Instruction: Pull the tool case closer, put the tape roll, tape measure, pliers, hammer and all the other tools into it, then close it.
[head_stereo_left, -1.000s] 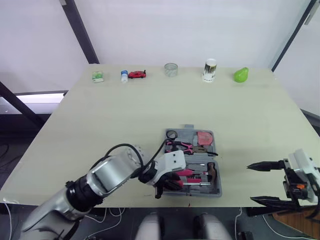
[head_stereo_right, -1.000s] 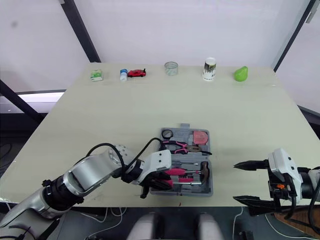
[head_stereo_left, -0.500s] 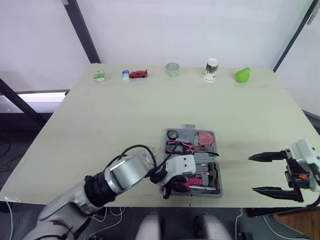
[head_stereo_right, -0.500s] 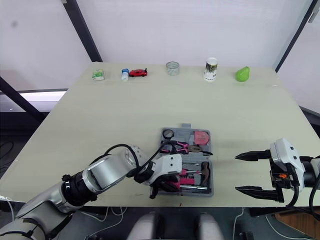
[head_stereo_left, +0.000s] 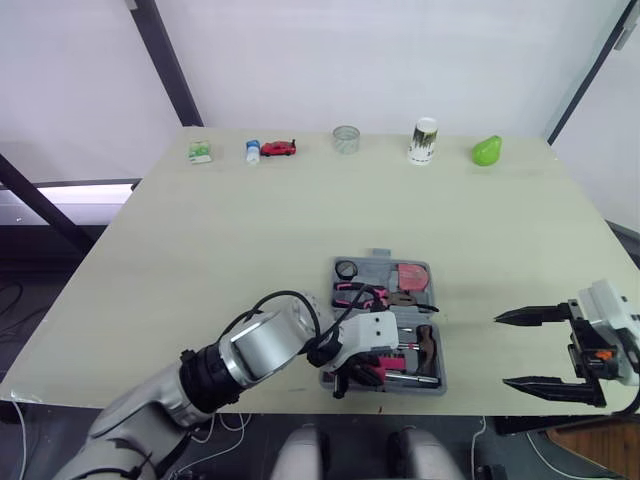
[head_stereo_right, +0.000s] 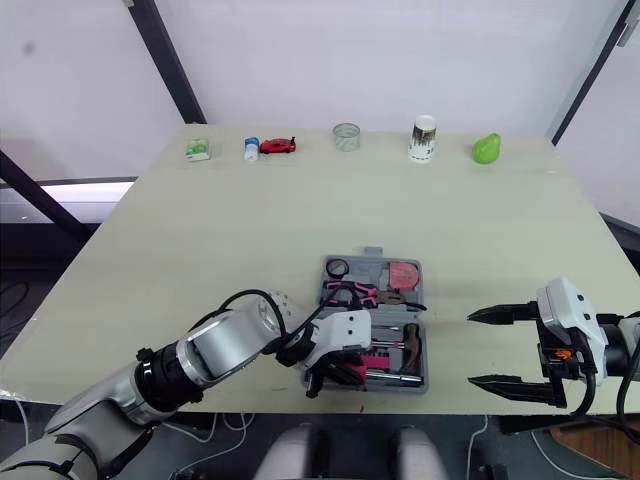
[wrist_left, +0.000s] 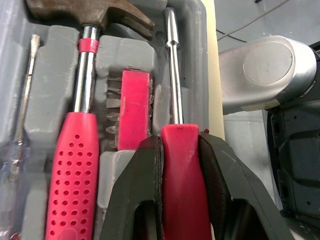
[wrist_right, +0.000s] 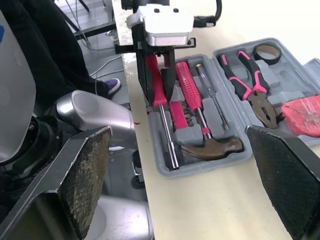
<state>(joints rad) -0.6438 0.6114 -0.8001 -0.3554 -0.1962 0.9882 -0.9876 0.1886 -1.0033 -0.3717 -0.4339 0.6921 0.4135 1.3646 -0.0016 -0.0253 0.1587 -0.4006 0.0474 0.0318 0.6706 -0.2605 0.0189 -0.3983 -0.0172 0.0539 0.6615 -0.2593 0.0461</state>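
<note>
The left gripper (wrist_left: 180, 145) is clenched on the red handle of a screwdriver (wrist_left: 172, 85) lying in the open tool case (head_stereo_left: 378, 262), beside the hammer (wrist_left: 80, 150). The case sits near the worktop's (head_stereo_left: 250, 230) front edge. The right gripper (head_stereo_left: 501, 350) is spread wide by the front right corner.

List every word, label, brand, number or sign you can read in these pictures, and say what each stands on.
No text can be read.
The white cup at the table's far edge has a dark band: too small to read.
The green packet and small bottle may carry print: too small to read.
The tool case, hammer and screwdriver bear no lettering that I can see.
</note>
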